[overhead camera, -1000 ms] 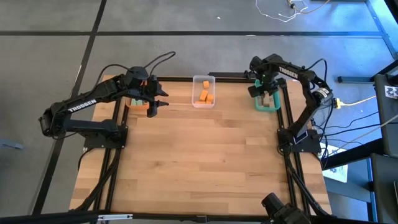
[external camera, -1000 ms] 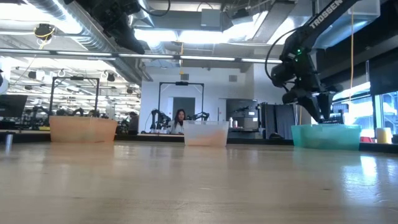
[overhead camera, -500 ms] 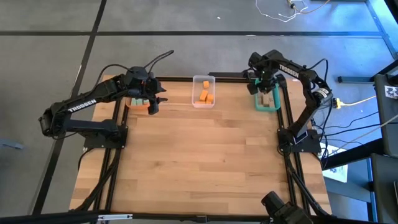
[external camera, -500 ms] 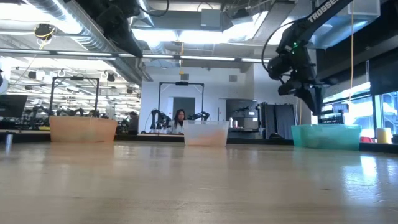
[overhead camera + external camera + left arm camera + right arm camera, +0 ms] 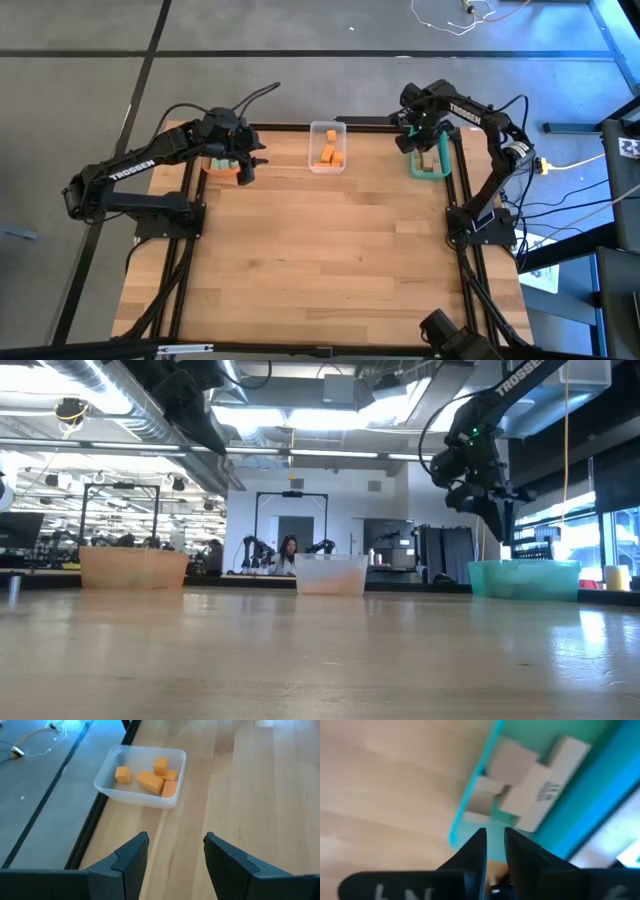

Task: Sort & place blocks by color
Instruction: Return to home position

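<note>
Several orange blocks [image 5: 150, 774] lie in the clear bin [image 5: 313, 130] at the table's far middle. Plain wood blocks [image 5: 530, 775] lie in the teal bin [image 5: 413, 168] at the far right. Mint green blocks [image 5: 214, 160] show in the orange bin [image 5: 133, 568] at the far left, mostly hidden by my left arm. My left gripper [image 5: 175, 845] hovers open beside the orange bin, facing the clear bin, with nothing between its fingers. My right gripper [image 5: 495, 837] hangs above the teal bin [image 5: 523, 578], pointing down, shut and holding nothing.
The three bins stand in a row along the far edge. The wooden tabletop [image 5: 320, 250] stretches bare from the bins to the near edge. Black frame rails [image 5: 460, 200] run along both sides. A person [image 5: 289, 553] sits far off in the room behind.
My right gripper has risen out of the teal bin and its fingers have drawn together with nothing held. My left gripper has turned a little on the spot next to the orange bin.
</note>
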### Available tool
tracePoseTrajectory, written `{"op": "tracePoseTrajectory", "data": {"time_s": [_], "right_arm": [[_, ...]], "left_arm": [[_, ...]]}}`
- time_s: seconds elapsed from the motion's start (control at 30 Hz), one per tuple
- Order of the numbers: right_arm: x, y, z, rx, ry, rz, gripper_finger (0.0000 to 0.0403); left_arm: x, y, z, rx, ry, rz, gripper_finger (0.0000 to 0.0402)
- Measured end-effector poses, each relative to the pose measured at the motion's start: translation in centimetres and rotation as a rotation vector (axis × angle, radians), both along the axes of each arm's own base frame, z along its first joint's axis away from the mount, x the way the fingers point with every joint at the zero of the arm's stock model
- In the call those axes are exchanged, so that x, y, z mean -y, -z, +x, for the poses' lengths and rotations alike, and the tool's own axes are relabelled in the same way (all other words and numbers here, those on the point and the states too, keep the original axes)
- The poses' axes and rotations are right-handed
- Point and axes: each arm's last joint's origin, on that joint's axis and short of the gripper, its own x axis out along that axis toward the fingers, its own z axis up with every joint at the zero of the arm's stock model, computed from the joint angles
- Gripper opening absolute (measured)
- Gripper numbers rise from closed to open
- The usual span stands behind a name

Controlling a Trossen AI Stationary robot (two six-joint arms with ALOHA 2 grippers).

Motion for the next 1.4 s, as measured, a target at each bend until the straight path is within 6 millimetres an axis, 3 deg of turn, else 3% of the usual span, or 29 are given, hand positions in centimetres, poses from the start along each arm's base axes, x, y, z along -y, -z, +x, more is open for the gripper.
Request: {"op": "tracePoseTrajectory", "data": {"time_s": [0.1,0.23,0.47,0.7,1.03,1.4], "right_arm": [[-0.5,-0.8,0.3,0.074,-0.024,0.008,0.0069],[-2.4,-4.5,0.9,0.175,-0.106,-0.122,0.0069],[-8.5,-12.8,1.2,0.510,-0.405,-0.502,0.0069],[-13.9,-17.8,-0.4,0.847,-0.681,-0.711,0.0069],[-18.2,-20.1,-3.8,1.018,-0.807,-0.785,0.0069],[-21.0,-21.3,-7.1,1.165,-0.786,-0.792,0.0069]], "left_arm": [[0.1,0.1,-0.1,-0.016,-0.001,-0.011,0.0183],[0.4,-0.2,-0.8,0.003,-0.023,-0.032,0.0183],[1.8,-2.3,-3.8,0.145,-0.102,-0.042,0.0183],[4.3,-3.8,-8.6,0.254,-0.225,-0.005,0.0183],[8.8,-3.9,-15.6,0.458,-0.292,-0.016,0.0183],[12.8,-2.6,-21.8,0.717,-0.276,0.083,0.0183]]}}
